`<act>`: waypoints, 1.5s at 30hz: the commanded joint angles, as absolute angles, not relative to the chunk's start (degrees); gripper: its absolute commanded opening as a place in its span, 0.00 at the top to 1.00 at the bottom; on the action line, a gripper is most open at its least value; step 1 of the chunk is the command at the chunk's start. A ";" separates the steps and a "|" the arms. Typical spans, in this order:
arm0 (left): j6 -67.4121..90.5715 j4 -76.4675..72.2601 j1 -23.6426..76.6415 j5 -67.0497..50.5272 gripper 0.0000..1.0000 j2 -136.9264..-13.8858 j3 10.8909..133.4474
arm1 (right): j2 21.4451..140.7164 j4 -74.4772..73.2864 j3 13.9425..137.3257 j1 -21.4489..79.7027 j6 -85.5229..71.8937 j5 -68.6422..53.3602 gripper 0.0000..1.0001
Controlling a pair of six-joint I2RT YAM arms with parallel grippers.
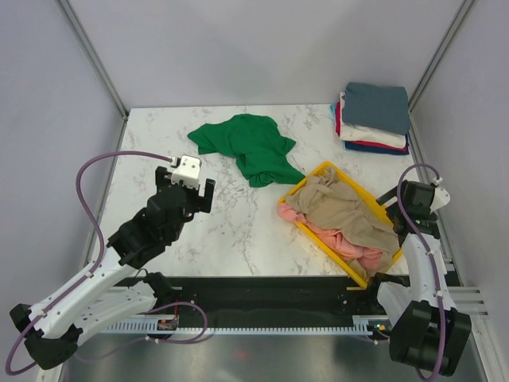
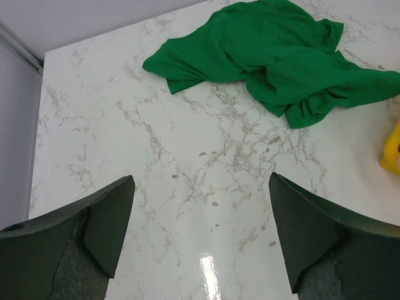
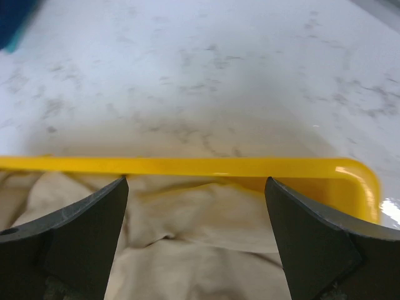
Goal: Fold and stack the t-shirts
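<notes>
A bright green t-shirt [image 1: 248, 146] lies crumpled on the marble table at the back middle; it also shows in the left wrist view [image 2: 275, 56]. My left gripper [image 1: 189, 189] is open and empty over bare marble, short of the green shirt. A beige t-shirt [image 1: 343, 205] and a salmon pink t-shirt [image 1: 350, 243] lie heaped in the yellow bin [image 1: 305, 181]. My right gripper [image 1: 413, 205] is open and empty, hovering over the bin's right side; its view shows beige cloth [image 3: 200, 244] below the fingers. A folded stack of t-shirts [image 1: 374, 117], slate blue on top, sits at the back right.
The yellow bin's rim [image 3: 187, 165] crosses the right wrist view. Grey walls with metal posts enclose the table on three sides. A purple cable [image 1: 87, 199] loops off the left arm. A black rail runs along the near edge.
</notes>
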State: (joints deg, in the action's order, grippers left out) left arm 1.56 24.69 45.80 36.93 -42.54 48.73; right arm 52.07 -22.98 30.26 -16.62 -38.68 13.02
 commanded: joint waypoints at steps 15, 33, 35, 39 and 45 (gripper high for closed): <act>2.72 22.24 45.09 37.62 0.05 -42.80 49.04 | 59.48 -12.92 45.78 16.94 -31.74 -4.58 0.02; 2.37 22.24 45.00 38.41 0.04 -44.47 48.96 | 85.08 -14.06 50.63 37.35 -18.55 -4.57 0.23; 2.46 22.15 44.91 38.23 0.04 -44.47 48.96 | 85.78 -14.50 50.01 37.35 -17.67 -4.57 0.37; 2.46 22.24 44.74 37.97 0.04 -44.74 48.96 | 88.06 -15.90 50.10 37.35 -16.88 -2.04 0.67; 2.46 22.32 44.65 37.97 0.04 -44.56 48.87 | 88.95 -19.24 50.71 36.13 -17.83 9.65 0.80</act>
